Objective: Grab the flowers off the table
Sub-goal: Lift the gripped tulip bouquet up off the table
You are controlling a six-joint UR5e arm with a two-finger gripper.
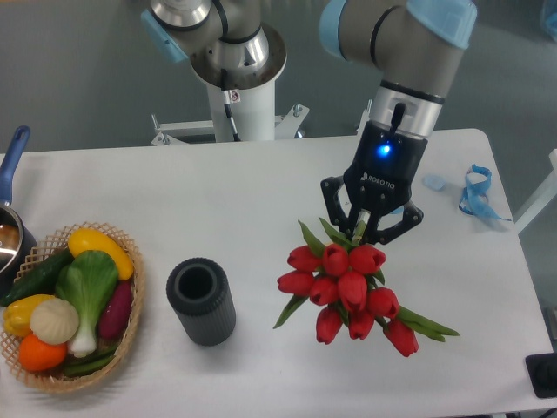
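Observation:
The flowers (348,287), a bunch of red tulips with green leaves, hang in the air above the right half of the white table (261,200). My gripper (367,228) is shut on their stems just above the blooms, and the stems themselves show between its fingers. The red heads point toward the camera and spread out below the gripper. Green leaves stick out at the lower left and lower right of the bunch.
A dark ribbed cylinder vase (201,301) stands upright left of the flowers. A wicker basket (130,313) of vegetables sits at the left edge, with a blue-handled pot (10,218) behind it. A blue strap (475,193) lies at the right edge. The arm's base (235,70) stands behind the table.

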